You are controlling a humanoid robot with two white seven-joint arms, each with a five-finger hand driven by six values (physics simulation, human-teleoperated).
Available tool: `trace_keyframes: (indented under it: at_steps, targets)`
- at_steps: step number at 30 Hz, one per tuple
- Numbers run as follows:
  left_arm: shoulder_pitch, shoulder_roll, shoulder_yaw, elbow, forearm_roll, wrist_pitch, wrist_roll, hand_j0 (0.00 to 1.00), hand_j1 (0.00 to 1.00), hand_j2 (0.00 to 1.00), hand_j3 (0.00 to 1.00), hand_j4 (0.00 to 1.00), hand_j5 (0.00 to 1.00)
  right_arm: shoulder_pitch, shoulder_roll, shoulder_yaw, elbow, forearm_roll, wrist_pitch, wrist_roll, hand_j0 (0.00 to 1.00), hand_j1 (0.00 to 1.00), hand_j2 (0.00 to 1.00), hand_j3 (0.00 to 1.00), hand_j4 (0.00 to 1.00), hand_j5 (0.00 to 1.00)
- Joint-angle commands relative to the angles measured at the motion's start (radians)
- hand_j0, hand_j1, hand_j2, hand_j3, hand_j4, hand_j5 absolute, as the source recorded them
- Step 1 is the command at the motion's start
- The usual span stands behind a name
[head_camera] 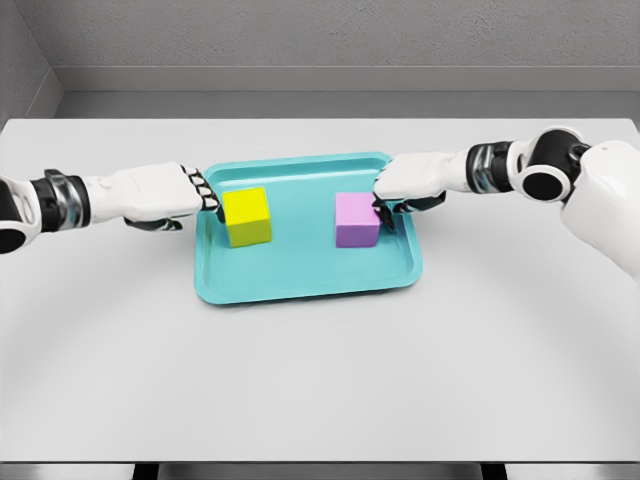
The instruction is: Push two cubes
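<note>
Centrally on the grey table (320,390) lies a tray (300,280); curled left hand (165,195) touches the yellow cube (246,216), curled right hand (410,180) the purple cube (356,220).

Arms cropped at both side edges, fingertips hidden at the cubes

The left white hand (160,195) hides its fingertips against the yellow cube (246,216), so contact cannot be judged; the right white hand (412,180) curls behind the lilac cube (356,220). The grey table (320,380) ends just above the bottom edge.
</note>
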State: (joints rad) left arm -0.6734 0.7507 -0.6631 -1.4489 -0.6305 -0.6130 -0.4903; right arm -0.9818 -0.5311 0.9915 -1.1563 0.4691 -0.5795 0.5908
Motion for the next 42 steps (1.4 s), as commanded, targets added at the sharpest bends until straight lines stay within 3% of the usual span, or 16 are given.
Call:
trace_keyframes:
  at_steps: [1,5,7,16,42]
  targets:
    - [0.000,-0.002,0.000,0.001,0.005,0.002,-0.004,0.73,0.73,0.73,0.73,0.73,0.73,0.000,0.006,0.018,-0.008,0.016,-0.031,-0.002,0.57,0.57,0.57,0.57,0.57,0.57]
    - [0.000,-0.010,-0.001,0.004,0.005,0.002,-0.004,0.73,0.73,0.73,0.73,0.73,0.73,0.005,-0.016,-0.004,-0.011,0.002,-0.031,-0.003,0.57,0.57,0.57,0.57,0.57,0.57]
    - [0.000,-0.010,-0.001,0.005,0.003,0.002,-0.004,0.73,0.73,0.73,0.73,0.73,0.73,0.015,-0.064,-0.031,-0.066,0.002,-0.031,-0.002,0.57,0.57,0.57,0.57,0.57,0.57]
    - [-0.002,-0.027,-0.001,0.010,-0.006,0.002,-0.005,0.73,0.73,0.73,0.73,0.73,0.73,0.018,-0.092,-0.060,-0.068,0.000,-0.031,-0.003,0.57,0.57,0.57,0.57,0.57,0.57]
    - [-0.017,-0.093,-0.003,0.013,-0.028,0.002,-0.027,0.73,0.73,0.73,0.73,0.73,0.73,0.066,-0.004,-0.048,-0.040,0.016,-0.031,-0.003,0.55,0.55,0.55,0.55,0.55,0.55]
